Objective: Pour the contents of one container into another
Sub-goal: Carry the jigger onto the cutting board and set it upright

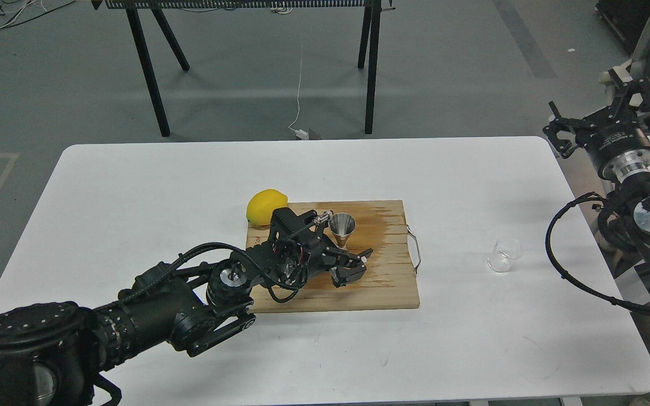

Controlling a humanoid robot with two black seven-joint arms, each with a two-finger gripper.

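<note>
The clear glass cup (504, 255) stands on the white table, to the right of the wooden board, with no gripper near it. The steel hourglass jigger (342, 228) stands upright on the board; its lower cone is hidden behind my left gripper. That gripper (354, 266) lies low over the board, open, with the jigger between its fingers. My right gripper (589, 110) hangs open and empty in the air beyond the table's right edge, well above and right of the cup.
A yellow lemon (267, 206) sits at the back left corner of the wooden board (384, 285), behind my left gripper. The board has a dark wet stain and a wire handle on its right side. The white table (133, 186) bears it all.
</note>
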